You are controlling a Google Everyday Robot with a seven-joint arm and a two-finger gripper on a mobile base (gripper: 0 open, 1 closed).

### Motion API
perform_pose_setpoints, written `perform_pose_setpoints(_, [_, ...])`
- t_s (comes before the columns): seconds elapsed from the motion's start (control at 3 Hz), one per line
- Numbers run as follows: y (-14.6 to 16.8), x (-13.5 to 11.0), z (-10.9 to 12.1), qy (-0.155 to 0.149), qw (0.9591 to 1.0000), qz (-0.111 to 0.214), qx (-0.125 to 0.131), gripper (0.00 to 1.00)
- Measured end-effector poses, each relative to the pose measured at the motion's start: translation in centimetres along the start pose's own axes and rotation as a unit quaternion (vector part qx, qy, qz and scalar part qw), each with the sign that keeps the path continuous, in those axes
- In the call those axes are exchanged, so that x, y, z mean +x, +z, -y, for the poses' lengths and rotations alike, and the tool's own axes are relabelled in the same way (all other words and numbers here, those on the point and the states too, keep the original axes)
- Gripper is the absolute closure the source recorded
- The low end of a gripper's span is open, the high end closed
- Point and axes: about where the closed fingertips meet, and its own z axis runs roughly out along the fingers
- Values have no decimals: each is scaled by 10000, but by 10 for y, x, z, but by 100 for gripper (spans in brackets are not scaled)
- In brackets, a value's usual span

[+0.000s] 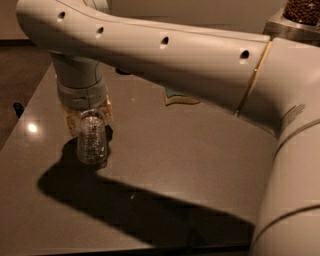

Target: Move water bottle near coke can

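The water bottle (91,142), clear crinkled plastic, stands upright on the dark table (190,150) at the left. My gripper (88,116) comes down on it from above. Its tan fingers (70,121) are closing around the bottle's upper part, so the neck and cap are hidden. The bottle's base rests on the table. The coke can does not show; my large arm (165,55) covers the back of the table. A dark sliver (122,71) peeks out under the arm, and I cannot tell what it is.
A flat teal and yellow object (180,97) lies at the back centre, partly under the arm. A container of brown bits (302,10) stands at the top right. The table's left edge (30,105) and front edge (100,249) are close.
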Motion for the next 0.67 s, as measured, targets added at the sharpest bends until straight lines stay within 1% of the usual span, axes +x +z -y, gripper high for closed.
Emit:
perform_pose_setpoints(0.33, [-5,-11,4,-80,10000,19,27,62])
perform_pose_setpoints(0.67, [-14,-41,22,-210,9997,37,127,93])
